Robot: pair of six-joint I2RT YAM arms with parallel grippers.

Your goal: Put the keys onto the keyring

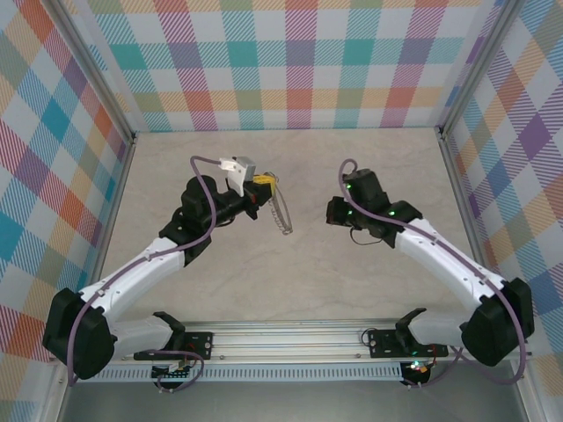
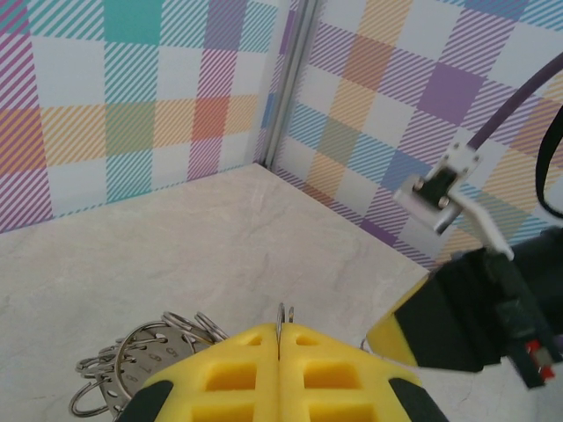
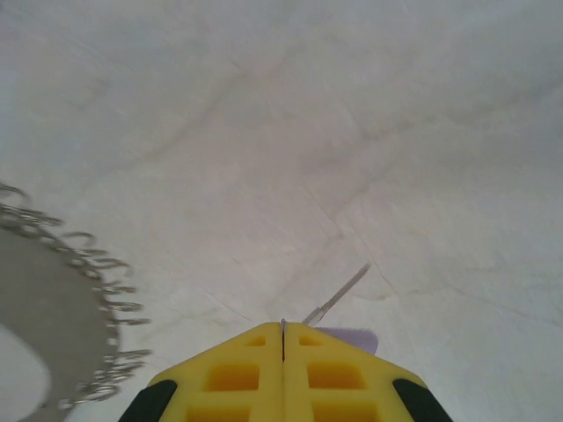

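The keyring (image 1: 281, 218), a thin grey ring edged with small wire loops, hangs from my left gripper (image 1: 262, 182) above the table's middle. In the left wrist view my left gripper (image 2: 281, 332) is shut on the keyring's wire (image 2: 283, 315), and a bunch of its loops (image 2: 145, 352) hangs at lower left. My right gripper (image 1: 335, 212) faces it from the right. In the right wrist view my right gripper (image 3: 282, 330) is shut, with the key's silver blade (image 3: 339, 296) and lilac head (image 3: 356, 339) sticking out just past its tip. The keyring's looped edge (image 3: 106, 294) shows at the left.
The pale marble table (image 1: 290, 281) is walled by plaid panels (image 1: 290, 61) on three sides. One yellow and black finger of the right gripper (image 2: 440, 330) shows close by on the right of the left wrist view.
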